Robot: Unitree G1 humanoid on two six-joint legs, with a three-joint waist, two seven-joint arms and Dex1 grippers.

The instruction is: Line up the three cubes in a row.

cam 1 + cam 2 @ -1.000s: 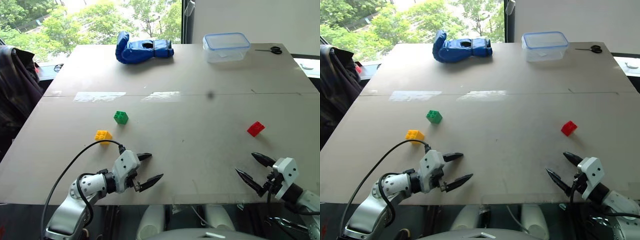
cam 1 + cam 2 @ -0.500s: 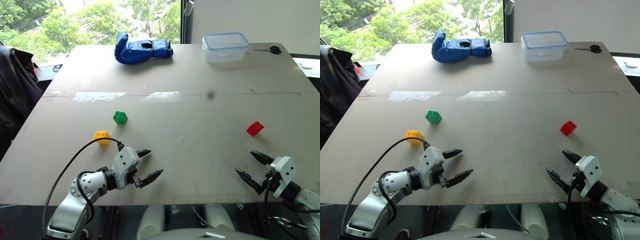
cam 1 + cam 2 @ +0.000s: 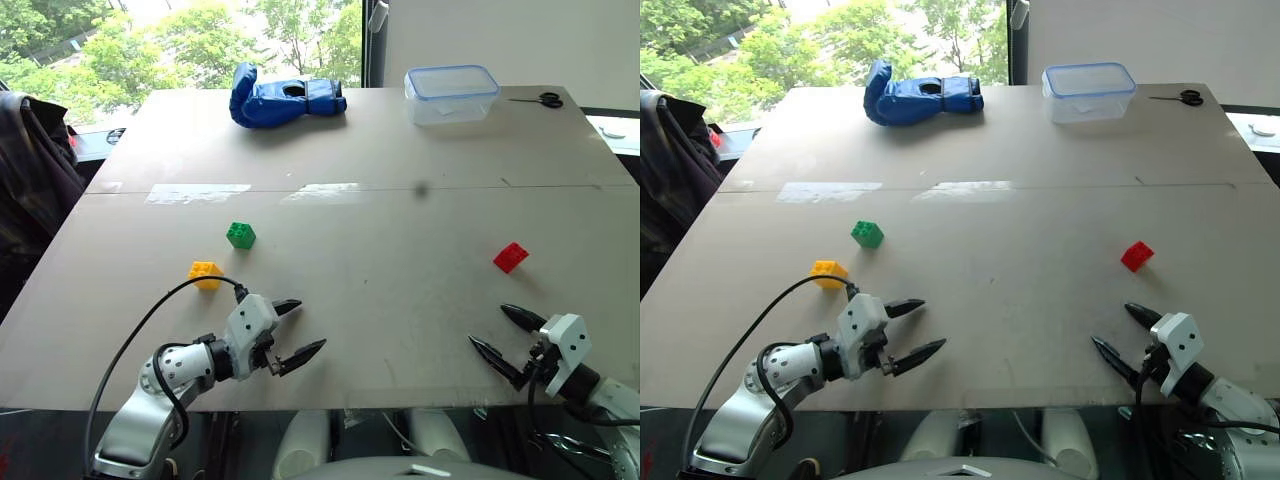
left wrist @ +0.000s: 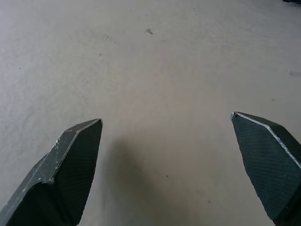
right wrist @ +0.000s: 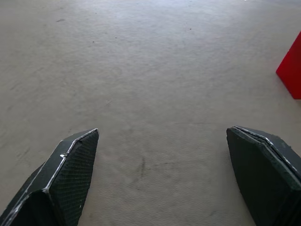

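Three small studded cubes lie apart on the grey table. The green cube (image 3: 241, 235) is left of centre, and the yellow cube (image 3: 205, 273) lies a little nearer and further left. Far over on the right is the red cube (image 3: 510, 257), whose edge also shows in the right wrist view (image 5: 292, 70). My left gripper (image 3: 295, 327) hovers open near the table's front edge, just right of and nearer than the yellow cube. At the front right my right gripper (image 3: 504, 332) is open too, a short way in front of the red cube. Both hold nothing.
A blue glove (image 3: 284, 98) lies at the far edge, left of centre. A clear plastic container (image 3: 452, 93) stands at the far right, with black scissors (image 3: 541, 99) to the right of it. A dark garment (image 3: 30, 170) hangs beside the table's left side.
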